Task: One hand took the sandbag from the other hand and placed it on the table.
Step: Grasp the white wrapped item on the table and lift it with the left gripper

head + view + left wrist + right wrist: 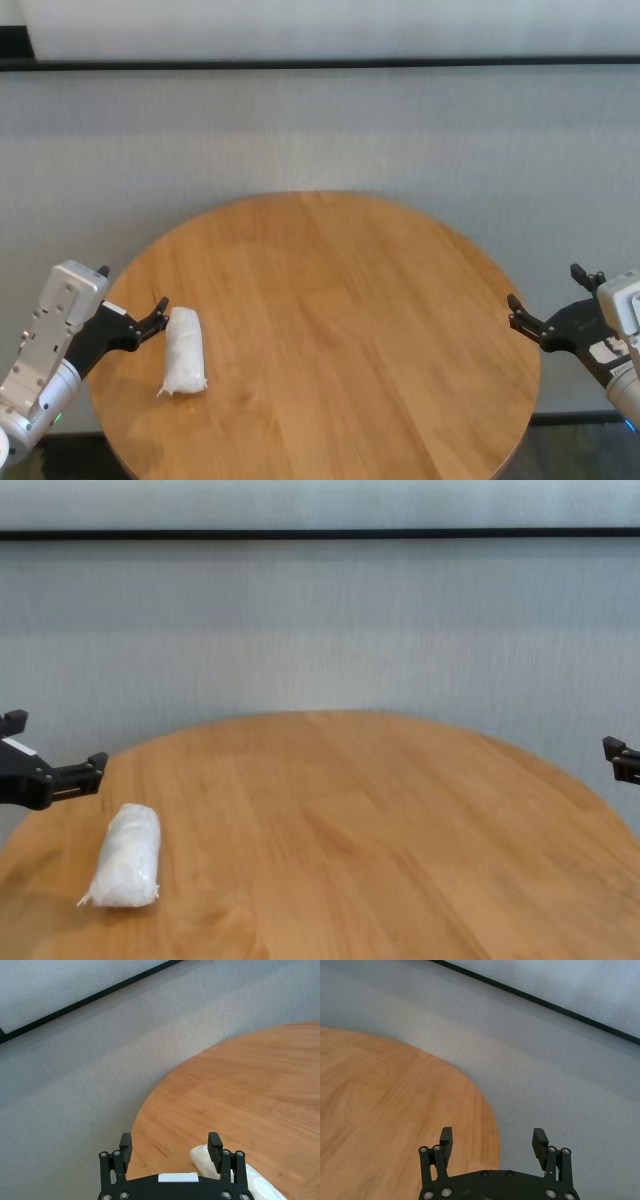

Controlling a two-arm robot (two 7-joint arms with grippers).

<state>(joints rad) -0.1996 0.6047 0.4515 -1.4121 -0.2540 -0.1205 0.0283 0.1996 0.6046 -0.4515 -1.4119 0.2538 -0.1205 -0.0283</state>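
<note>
The sandbag (185, 351) lies flat on the table (340, 330), near its left edge on my side, with its long axis running away from me and a twisted corner of wrap at the near end. Nothing grips it. My left claw (150, 318) hangs just beside the bag's far end, at the table's left rim, its two fingers (125, 1141) spread wide apart with nothing between them; from that wrist, the bag (210, 1160) shows partly under one finger, lower down on the wood. My right claw (545, 305) hangs well apart from the bag, across the table at the right rim, and its fingers (540, 1137) are also spread wide, holding nothing. Behind the table stands a pale grey wall (320, 140) with a dark strip (320, 63) across it.
</note>
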